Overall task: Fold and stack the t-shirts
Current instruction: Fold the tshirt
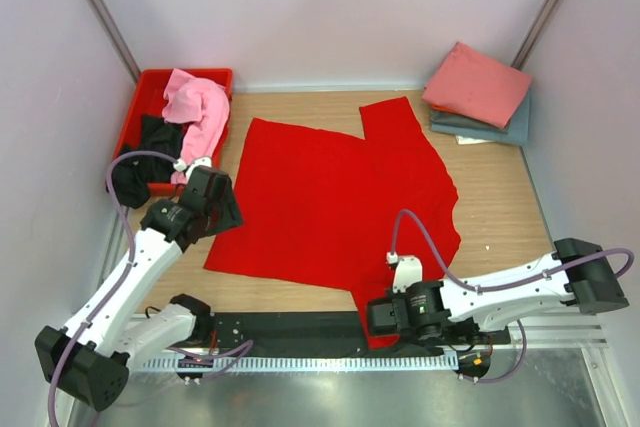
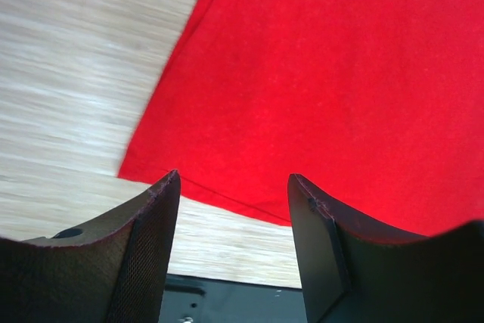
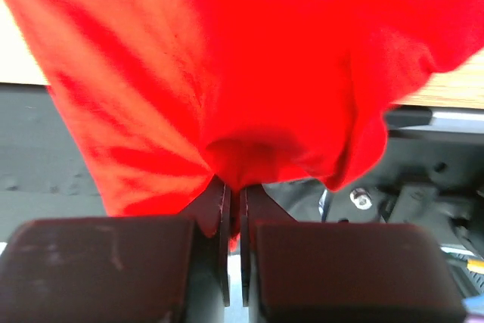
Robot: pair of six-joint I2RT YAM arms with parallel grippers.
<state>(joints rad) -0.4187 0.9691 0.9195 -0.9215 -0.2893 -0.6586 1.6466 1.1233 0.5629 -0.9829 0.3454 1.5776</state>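
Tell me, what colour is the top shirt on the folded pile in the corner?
The top shirt is salmon pink; the overhead view shows it best.

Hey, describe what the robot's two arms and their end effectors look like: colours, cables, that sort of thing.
Both the left arm and right arm have white link shells with black joint housings. A greyish-purple cable loops outside each one. The left end effector and right end effector each have two dark, blocky fingers; the left one's pads look finely meshed. No markings are readable.
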